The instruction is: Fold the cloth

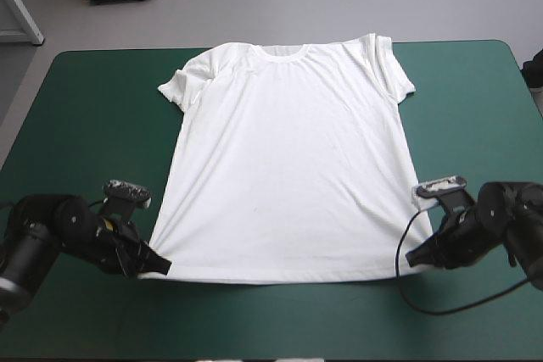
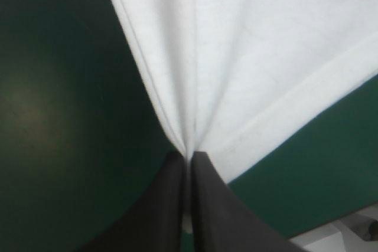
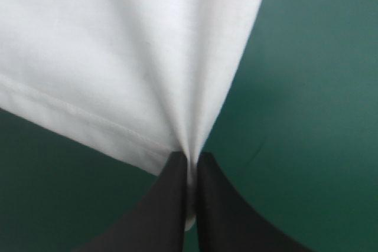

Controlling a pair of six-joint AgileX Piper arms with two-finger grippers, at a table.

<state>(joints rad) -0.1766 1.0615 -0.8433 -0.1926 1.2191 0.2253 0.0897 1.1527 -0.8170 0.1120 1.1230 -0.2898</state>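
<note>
Overhead, the white short-sleeved T-shirt (image 1: 288,167) is spread out with its near hem held up off the teal-green table cover (image 1: 85,125), collar toward the far edge; the left gripper (image 1: 159,265) and right gripper (image 1: 411,258) sit at its two near hem corners. Left wrist: black fingers (image 2: 171,205) all but closed, pinching one corner, creases fanning ahead. Right wrist: likewise nearly closed on the other corner. Each pinch looks shallow, so uneven lifting could slip a corner free and skew the fold.
</note>
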